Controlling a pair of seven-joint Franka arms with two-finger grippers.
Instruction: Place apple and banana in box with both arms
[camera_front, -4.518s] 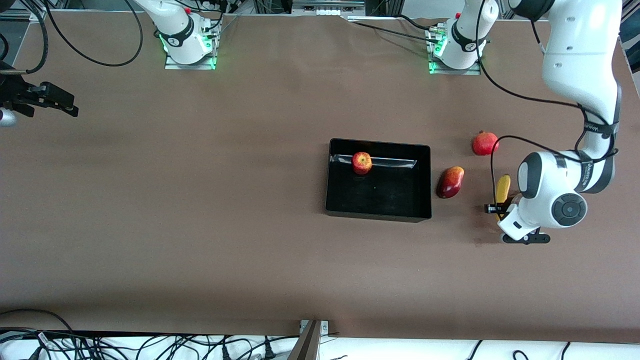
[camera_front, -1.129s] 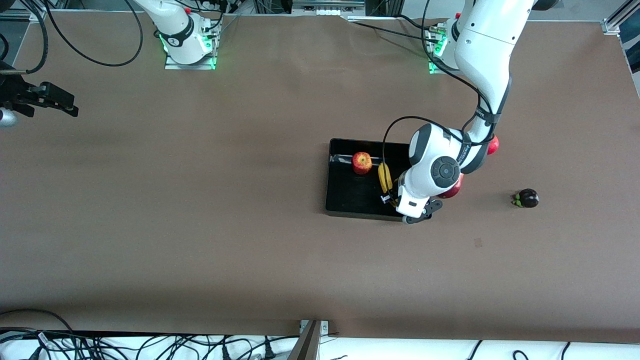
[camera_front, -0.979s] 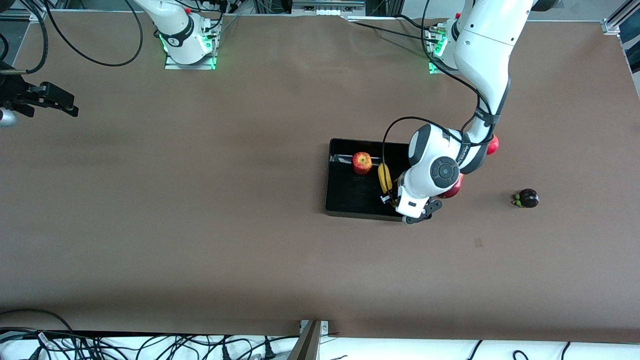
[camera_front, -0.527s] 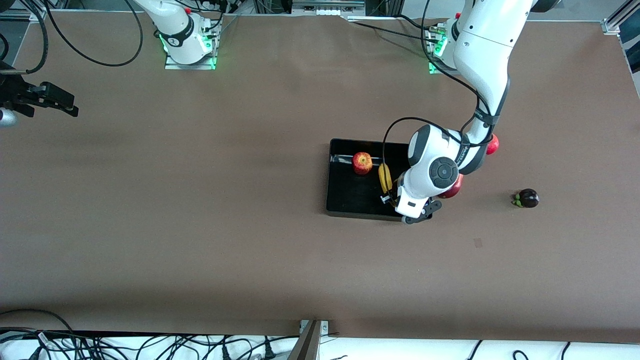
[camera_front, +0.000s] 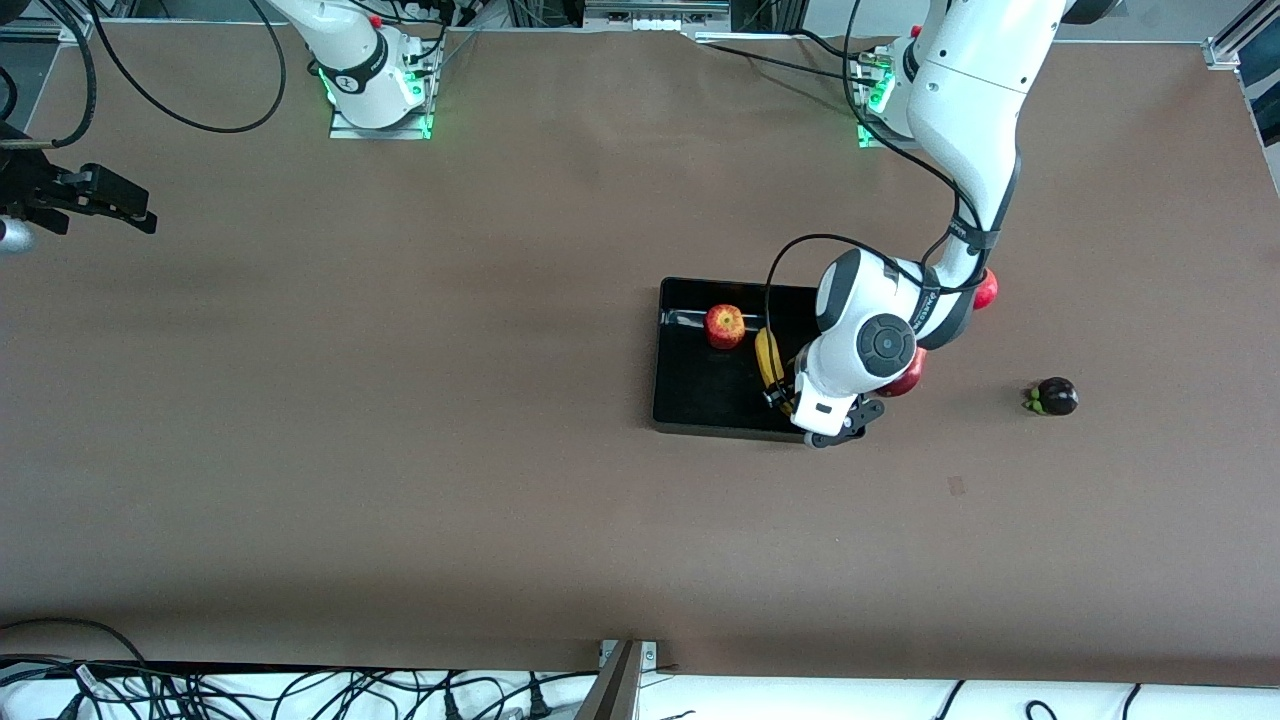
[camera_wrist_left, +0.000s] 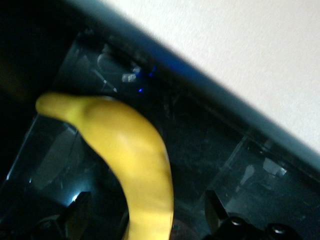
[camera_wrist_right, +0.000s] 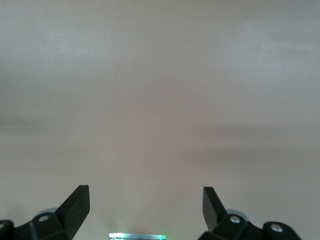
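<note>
Red apple (camera_front: 724, 326), yellow banana (camera_front: 768, 357) inside black box (camera_front: 700, 400); apart.

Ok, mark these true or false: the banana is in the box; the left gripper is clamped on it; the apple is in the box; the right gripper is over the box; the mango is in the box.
1. The banana lies in the box: true.
2. The left gripper is clamped on it: false, its fingers stand open around it.
3. The apple is in the box: true.
4. The right gripper is over the box: false, it waits open over bare table.
5. The mango is in the box: false, it lies beside it on the table.
</note>
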